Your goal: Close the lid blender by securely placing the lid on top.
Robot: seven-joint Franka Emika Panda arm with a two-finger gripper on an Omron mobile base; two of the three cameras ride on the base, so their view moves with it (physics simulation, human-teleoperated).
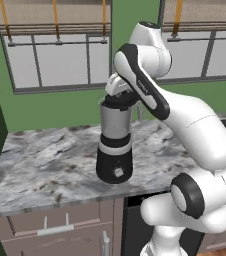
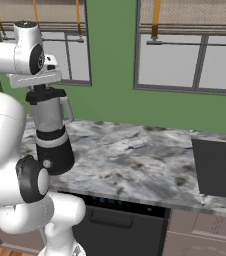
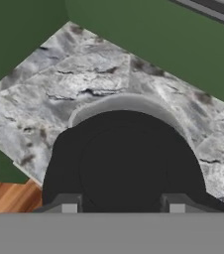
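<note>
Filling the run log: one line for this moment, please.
stage: lid on blender | gripper: gripping lid | counter

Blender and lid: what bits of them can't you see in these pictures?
- Left base view: the gripper hand covers part of the lid, so whether it sits flat on the blender is hidden.
- Right base view: the white hand covers the lid's top.
- Hand view: the lid blocks the jar's inside, and the bottom edge cuts off the fingers, so their grip cannot be told.
</note>
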